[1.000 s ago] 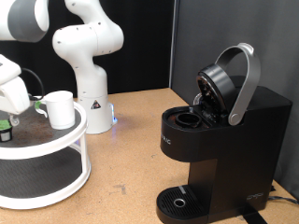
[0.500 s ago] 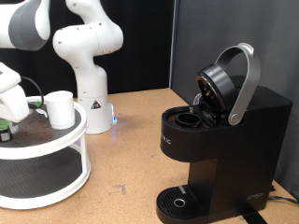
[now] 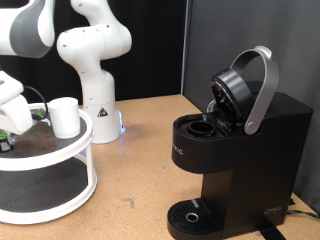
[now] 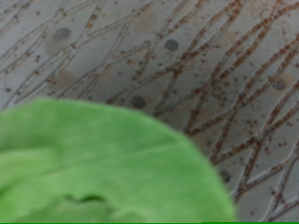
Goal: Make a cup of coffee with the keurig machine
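The keurig machine point(image 3: 240, 155) stands at the exterior view's right with its brew head raised, its grey lid handle point(image 3: 262, 88) up and the pod chamber point(image 3: 203, 128) open. The white cup point(image 3: 65, 117) stands upright on a round white two-tier stand point(image 3: 62, 160) at the left. My gripper point(image 3: 8, 127) is low over the stand's top at the frame's left edge, left of the cup. The wrist view is filled by a blurred green pod top point(image 4: 103, 168) very close below the hand, on the speckled brown stand surface point(image 4: 206, 75). No fingers show there.
The white robot arm base point(image 3: 97, 95) stands behind the stand. The wooden table point(image 3: 140, 160) lies between the stand and the machine. The round drip tray point(image 3: 192, 217) at the machine's foot has nothing on it. A dark wall closes the back.
My hand has sunk a little lower over the stand, closer to the green pod. The cup and the machine have not moved.
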Tool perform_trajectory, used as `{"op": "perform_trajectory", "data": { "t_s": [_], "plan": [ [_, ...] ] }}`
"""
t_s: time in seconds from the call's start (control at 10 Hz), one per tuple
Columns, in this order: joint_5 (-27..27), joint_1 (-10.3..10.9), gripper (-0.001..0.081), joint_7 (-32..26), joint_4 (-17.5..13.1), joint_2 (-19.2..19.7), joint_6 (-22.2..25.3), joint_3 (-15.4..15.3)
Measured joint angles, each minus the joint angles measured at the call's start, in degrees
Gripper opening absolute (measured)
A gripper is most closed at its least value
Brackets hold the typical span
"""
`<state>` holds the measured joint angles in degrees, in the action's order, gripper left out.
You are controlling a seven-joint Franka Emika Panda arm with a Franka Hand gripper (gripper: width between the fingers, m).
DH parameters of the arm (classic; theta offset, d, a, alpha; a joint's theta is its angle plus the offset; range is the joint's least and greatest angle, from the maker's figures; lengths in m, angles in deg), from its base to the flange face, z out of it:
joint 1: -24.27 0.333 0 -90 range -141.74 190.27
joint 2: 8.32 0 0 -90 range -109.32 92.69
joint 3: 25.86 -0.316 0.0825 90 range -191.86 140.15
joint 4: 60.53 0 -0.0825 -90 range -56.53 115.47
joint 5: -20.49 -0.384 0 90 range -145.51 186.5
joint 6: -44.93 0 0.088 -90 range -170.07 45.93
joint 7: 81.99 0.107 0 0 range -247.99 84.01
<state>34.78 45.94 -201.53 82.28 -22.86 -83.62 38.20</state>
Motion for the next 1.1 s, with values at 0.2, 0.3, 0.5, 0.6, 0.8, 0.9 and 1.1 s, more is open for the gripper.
{"op": "perform_trajectory", "data": {
  "t_s": [0.2, 0.3, 0.5, 0.6, 0.8, 0.9, 1.1],
  "plan": [
    [-0.16, 0.04, 0.0483, -0.3, -0.04, 0.0, 0.0, 0.06],
    [-0.18, 0.04, 0.0483, -0.3, -0.09, 0.0, 0.12, 0.05],
    [-0.69, 0.04, 0.0483, -0.3, -1.12, -0.49, 2.72, -0.38],
    [-0.85, 0.0, 0.0483, -0.16, -2.06, -1.36, 4.68, -0.93],
    [-0.43, -0.82, 0.0483, 0.61, -3.77, -3.89, 8.05, -2.73],
    [0.59, -1.79, 0.0483, 1.16, -4.44, -5.11, 9.06, -3.99],
    [1.66, -2.98, 0.0483, 1.82, -4.36, -6.55, 9.61, -5.2]
  ]
}}
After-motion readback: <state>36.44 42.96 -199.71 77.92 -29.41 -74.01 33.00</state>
